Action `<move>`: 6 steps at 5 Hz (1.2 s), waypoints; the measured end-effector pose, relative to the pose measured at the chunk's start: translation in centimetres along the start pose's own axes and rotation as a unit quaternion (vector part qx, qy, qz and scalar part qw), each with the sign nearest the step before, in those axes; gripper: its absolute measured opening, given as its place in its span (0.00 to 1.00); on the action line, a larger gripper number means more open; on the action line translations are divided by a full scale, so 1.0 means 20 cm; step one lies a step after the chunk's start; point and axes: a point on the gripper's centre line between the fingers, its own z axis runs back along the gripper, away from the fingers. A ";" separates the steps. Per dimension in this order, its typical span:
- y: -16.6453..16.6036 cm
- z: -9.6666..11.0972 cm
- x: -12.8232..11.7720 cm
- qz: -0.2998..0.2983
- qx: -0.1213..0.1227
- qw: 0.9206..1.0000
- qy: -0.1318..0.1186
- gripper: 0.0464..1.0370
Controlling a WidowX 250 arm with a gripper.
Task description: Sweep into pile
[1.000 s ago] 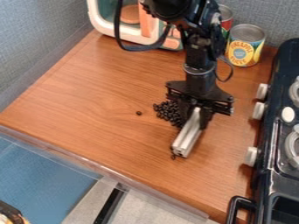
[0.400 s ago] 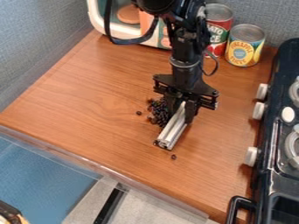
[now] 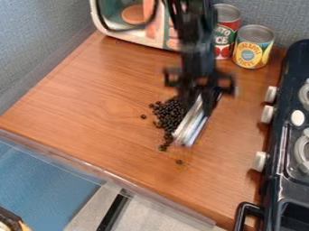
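In the camera view my gripper (image 3: pixel 202 98) hangs over the middle of the wooden counter, shut on a silver metal bar (image 3: pixel 191 125) that slants down and to the left. Just left of the bar lies a pile of dark beans (image 3: pixel 170 113), with a short tail of them running down to the bar's lower end. One stray bean (image 3: pixel 143 117) lies left of the pile, and another (image 3: pixel 179 162) lies below the bar. Whether the bar touches the counter I cannot tell.
A red can (image 3: pixel 226 28) and a yellow can (image 3: pixel 253 47) stand at the back right. Behind the arm is a white toy oven (image 3: pixel 114 28). The dark stove (image 3: pixel 280 180) with its knobs borders the right side, and a clear rail (image 3: pixel 109 174) edges the front.
Gripper and bar first moved left against the beans, then back right and slightly up. The pile now reaches further down and left, with more of it uncovered.
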 end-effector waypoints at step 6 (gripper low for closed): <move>0.32 0.03 -0.35 0.540 0.265 0.799 0.001 0.32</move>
